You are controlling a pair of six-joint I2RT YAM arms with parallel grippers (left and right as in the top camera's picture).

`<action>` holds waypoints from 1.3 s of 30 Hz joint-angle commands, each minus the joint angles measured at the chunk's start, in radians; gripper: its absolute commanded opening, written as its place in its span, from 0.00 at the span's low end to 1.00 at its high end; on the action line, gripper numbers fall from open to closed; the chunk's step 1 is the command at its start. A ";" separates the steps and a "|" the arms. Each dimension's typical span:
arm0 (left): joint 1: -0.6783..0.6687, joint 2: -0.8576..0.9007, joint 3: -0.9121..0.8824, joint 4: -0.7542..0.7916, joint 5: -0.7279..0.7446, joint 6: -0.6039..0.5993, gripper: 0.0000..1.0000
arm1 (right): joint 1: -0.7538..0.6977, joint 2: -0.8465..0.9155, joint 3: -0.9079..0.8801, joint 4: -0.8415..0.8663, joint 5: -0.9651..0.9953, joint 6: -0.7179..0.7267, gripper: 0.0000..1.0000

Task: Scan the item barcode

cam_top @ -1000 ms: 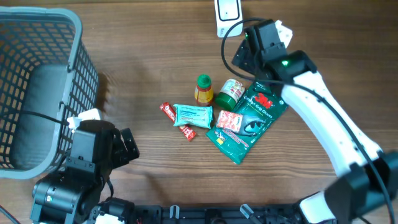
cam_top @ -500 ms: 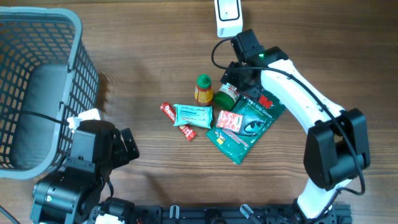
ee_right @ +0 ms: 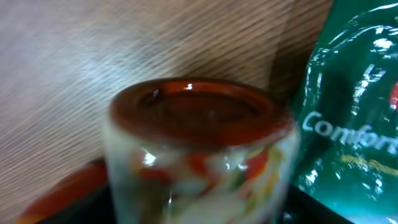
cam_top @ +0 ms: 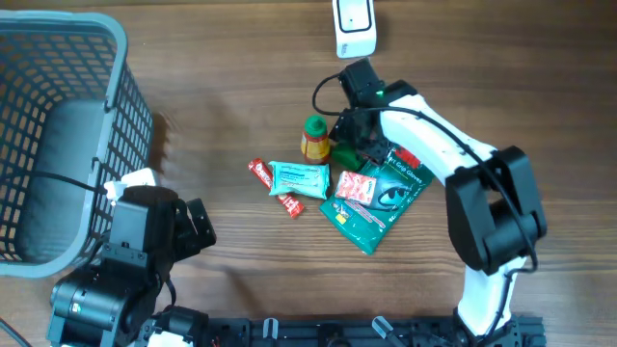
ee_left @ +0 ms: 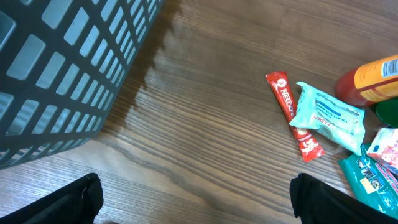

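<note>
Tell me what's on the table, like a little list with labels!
basket: grey, far left
scanner: white, top edge, apart from the snacks
bottle: green cap, standing in the middle
jar: right beside the bottle, mostly hidden under the right arm
green pouch: next to the jar, with a small red-and-white packet on it
red stick: tucked partly under a blue-green packet
left jaws: wide open, empty
right jaws: at the jar; can't tell if open or shut

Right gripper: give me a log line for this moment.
right gripper close over jar | grip unclear | left gripper open by basket | scanner untouched
</note>
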 commanded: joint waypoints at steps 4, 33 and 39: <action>0.005 -0.001 0.000 0.000 0.005 0.015 1.00 | -0.005 0.045 0.006 -0.014 0.027 0.009 0.55; 0.005 -0.001 0.000 0.000 0.005 0.015 1.00 | -0.381 -0.056 0.112 -0.801 -1.161 -0.709 0.34; 0.005 -0.001 0.000 0.000 0.005 0.015 1.00 | -0.385 -0.061 0.108 -0.797 -1.248 -0.662 0.27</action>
